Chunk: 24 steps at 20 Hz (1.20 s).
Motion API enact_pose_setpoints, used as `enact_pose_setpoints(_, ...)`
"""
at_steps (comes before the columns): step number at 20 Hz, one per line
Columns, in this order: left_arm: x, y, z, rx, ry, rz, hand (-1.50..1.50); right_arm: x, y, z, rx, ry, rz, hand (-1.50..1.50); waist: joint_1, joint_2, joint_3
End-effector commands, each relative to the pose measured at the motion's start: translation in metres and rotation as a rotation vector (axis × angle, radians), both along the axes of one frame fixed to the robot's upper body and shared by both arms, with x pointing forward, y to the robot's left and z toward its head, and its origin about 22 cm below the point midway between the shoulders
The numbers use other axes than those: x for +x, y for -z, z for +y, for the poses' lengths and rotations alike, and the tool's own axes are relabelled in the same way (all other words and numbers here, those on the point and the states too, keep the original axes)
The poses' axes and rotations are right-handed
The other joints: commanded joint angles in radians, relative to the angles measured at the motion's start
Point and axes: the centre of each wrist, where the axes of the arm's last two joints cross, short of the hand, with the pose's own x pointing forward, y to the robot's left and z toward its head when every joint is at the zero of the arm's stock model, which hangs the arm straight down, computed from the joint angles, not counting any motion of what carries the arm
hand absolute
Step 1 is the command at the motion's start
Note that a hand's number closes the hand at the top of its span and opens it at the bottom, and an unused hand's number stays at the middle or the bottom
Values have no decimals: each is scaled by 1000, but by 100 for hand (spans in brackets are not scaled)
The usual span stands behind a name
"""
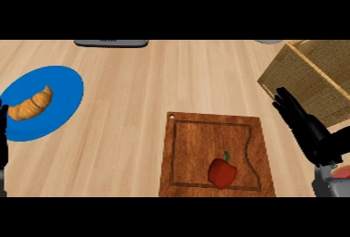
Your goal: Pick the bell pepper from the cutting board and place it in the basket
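A light wooden counter (150,88) fills the view. At its right edge, toward the far corner, stands a woven basket (314,81), tilted in the view with its open top at the upper right. Near the left edge lies a blue plate (61,111) with a golden croissant (31,105) resting on its left part. Along the near edge, right of the middle, sits a dark brown cutting board (205,139) with a groove running around it and a small hole at its far left corner.

The right hand (304,129) shows at the counter's right edge, between the board and the basket, its black fingers straight and pressed close together, pointing toward the basket's near wall and holding nothing. The left hand (3,134) is only a dark sliver at the left edge; whether its fingers are spread cannot be told.

The bell pepper (222,173) lies on the board's near right part, inside the groove: red, glossy, lumpy, with a short green stem pointing away. No hand touches it.

A grey object (111,43) sits at the far edge.
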Motion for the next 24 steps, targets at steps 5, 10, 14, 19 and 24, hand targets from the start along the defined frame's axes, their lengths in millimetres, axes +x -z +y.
enact_pose_setpoints(5, -39, 74, -51, -206, 207, 454, 0, 19, -56, 65, 172, 137, -295, 150, -23, 7, 27)
enact_pose_setpoints(10, -42, 86, -76, -239, 346, 582, 0, 10, -56, 167, 38, -50, -396, 150, 10, 12, 25)
enact_pose_setpoints(14, -36, 88, -84, -250, 350, 597, 0, 10, -43, 201, -152, 88, -358, -150, 4, 12, 21)
enact_pose_setpoints(19, -42, 83, -69, -227, 305, 595, 0, 29, -38, 166, -594, 240, -261, -150, -36, -9, 13)
enact_pose_setpoints(24, -50, 85, -70, -245, 286, 625, 0, 40, -78, 159, -902, 287, -174, -150, -50, -21, 13)
